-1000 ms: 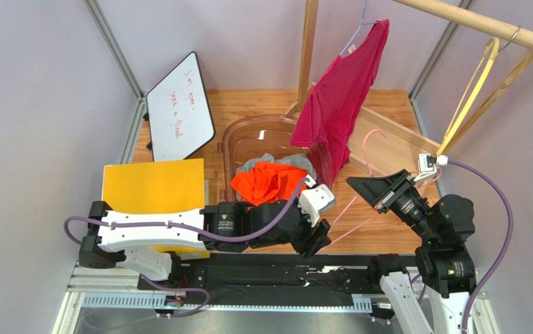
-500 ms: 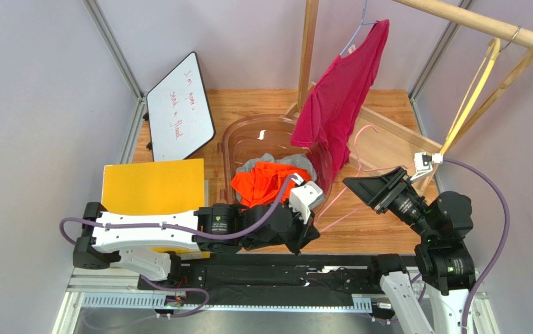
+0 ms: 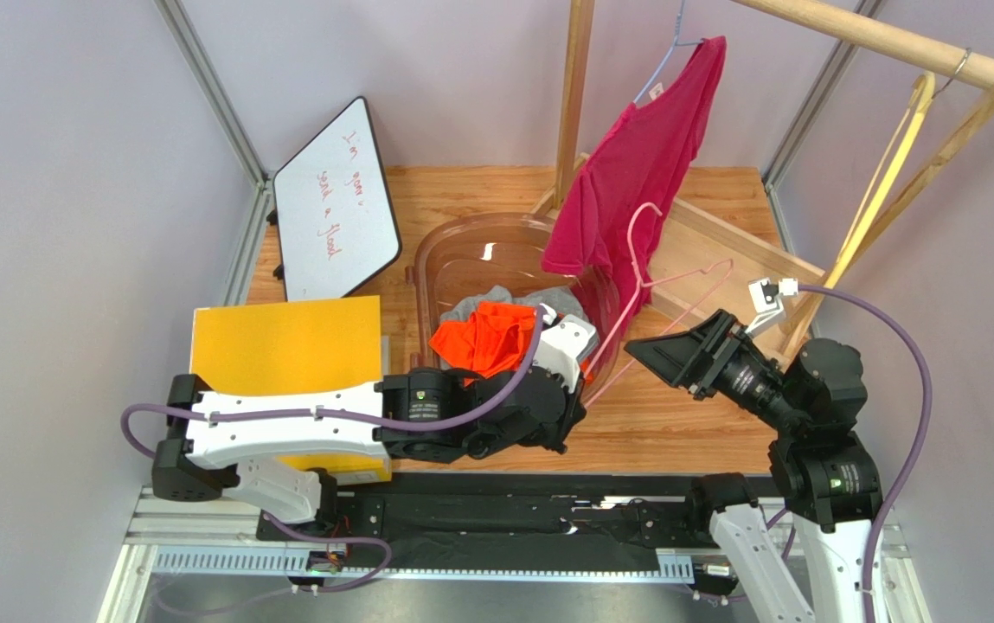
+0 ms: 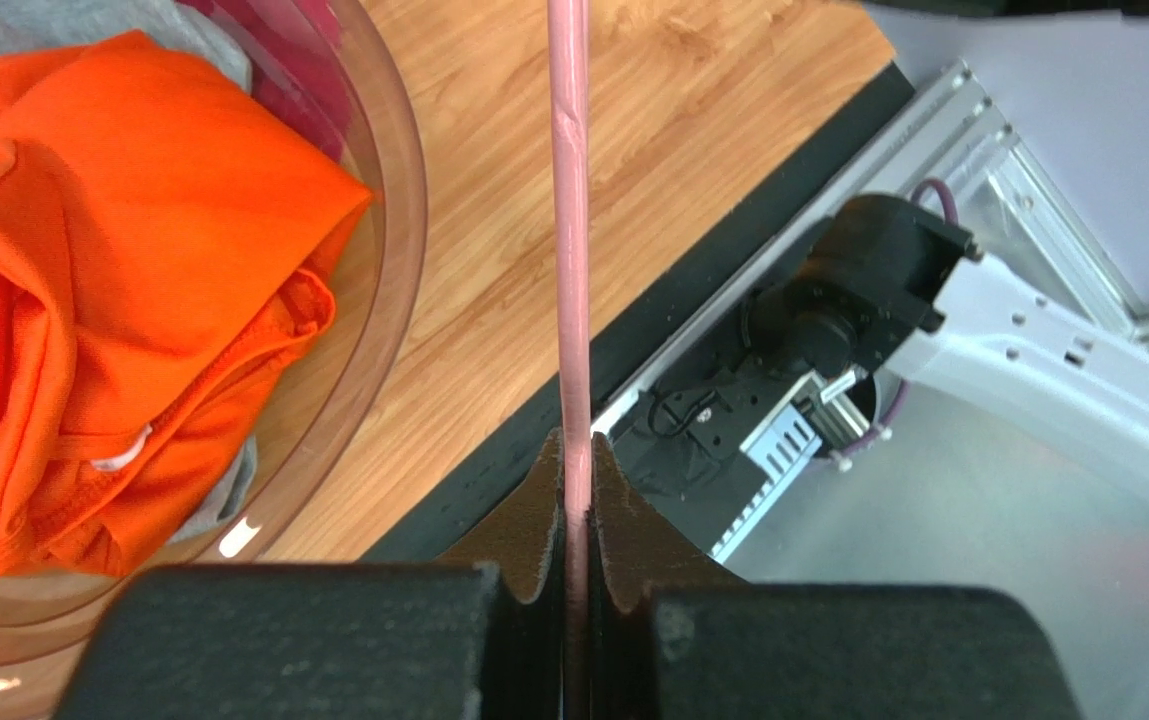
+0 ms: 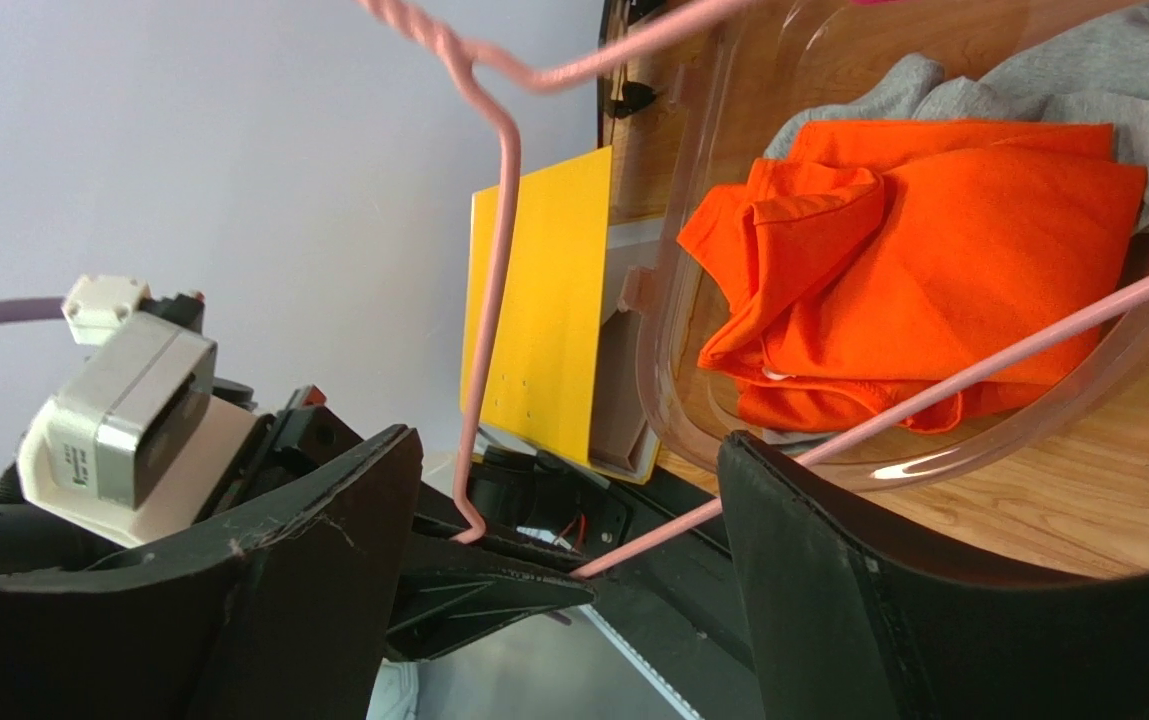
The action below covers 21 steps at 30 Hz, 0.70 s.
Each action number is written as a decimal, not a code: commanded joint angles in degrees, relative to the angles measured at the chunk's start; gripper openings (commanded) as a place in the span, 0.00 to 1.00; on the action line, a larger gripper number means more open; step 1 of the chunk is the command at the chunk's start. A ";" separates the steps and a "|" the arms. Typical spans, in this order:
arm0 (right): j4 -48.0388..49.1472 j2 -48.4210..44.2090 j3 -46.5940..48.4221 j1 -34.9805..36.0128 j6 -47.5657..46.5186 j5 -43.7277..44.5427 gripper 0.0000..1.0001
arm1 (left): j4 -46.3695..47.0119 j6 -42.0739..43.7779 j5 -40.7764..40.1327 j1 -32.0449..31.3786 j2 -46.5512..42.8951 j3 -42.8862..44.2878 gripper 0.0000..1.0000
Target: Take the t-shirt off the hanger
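The left gripper (image 4: 576,465), which stood open one second ago, is now closed tightly on the thin pink wire hanger (image 4: 571,225). The right gripper (image 5: 568,443), which held this hanger before, has opened wide, and the wire passes free beyond its fingertips. The hanger is bare and has moved, so its hook now stands in front of the crimson shirt (image 3: 632,169) on the wooden rack (image 3: 576,78). The orange t-shirt (image 3: 495,335) lies crumpled in the clear plastic basket (image 3: 463,240), as before.
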 commanded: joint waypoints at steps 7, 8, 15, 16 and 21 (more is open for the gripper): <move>0.05 5.46 1.71 14.13 -4.70 9.91 0.69 | -0.51 -2.29 -2.26 2.19 5.56 8.09 0.00; 0.23 6.16 1.71 15.98 -4.70 11.77 0.67 | -0.78 -2.20 -2.26 2.28 6.18 8.27 0.00; 4.10 9.50 -0.31 29.16 -3.47 21.62 0.44 | -1.22 -2.90 -2.78 2.54 6.18 7.83 0.00; 4.27 10.03 -0.31 30.31 -3.47 23.37 0.42 | -1.39 -3.08 -2.87 2.55 5.92 7.74 0.00; 4.54 11.00 0.04 36.99 -3.64 29.97 0.33 | -2.10 -3.78 -4.19 2.81 5.39 6.60 0.00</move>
